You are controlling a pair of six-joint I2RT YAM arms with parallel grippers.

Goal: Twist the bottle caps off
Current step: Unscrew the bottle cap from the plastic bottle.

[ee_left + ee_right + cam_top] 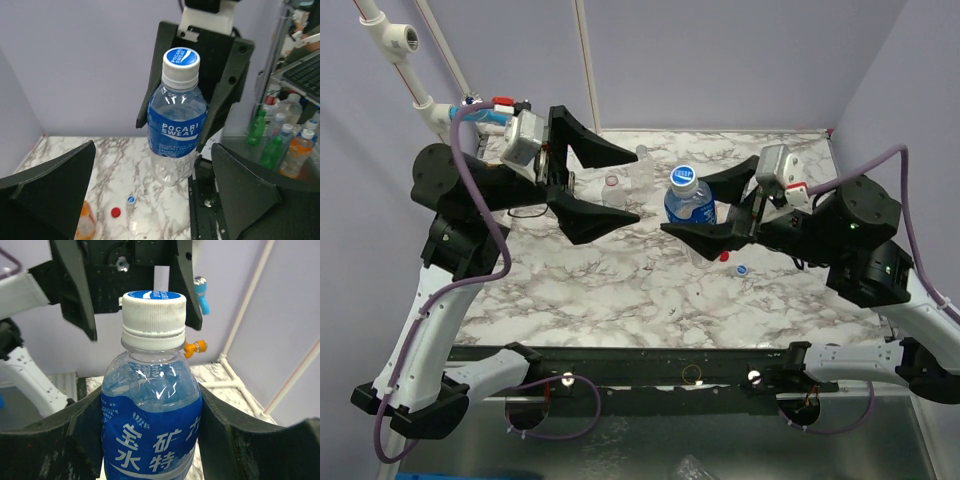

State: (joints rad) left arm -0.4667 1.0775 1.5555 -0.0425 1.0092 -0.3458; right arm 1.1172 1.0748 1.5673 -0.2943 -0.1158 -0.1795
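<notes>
The bottle (pixel 695 210) is sitting clamped in the right gripper (pixel 682 207); the left gripper (pixel 636 184) is gaping wide near the cap (pixel 682 177).

Light: bright, even | shadows: soft on table (pixel 620 300) | glare: glints on bottle (pixel 150 377) | focus: sharp

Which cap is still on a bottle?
The blue-and-white cap, atop the blue-labelled bottle in the right gripper. The red cap and the small blue cap lie loose on the table.
</notes>
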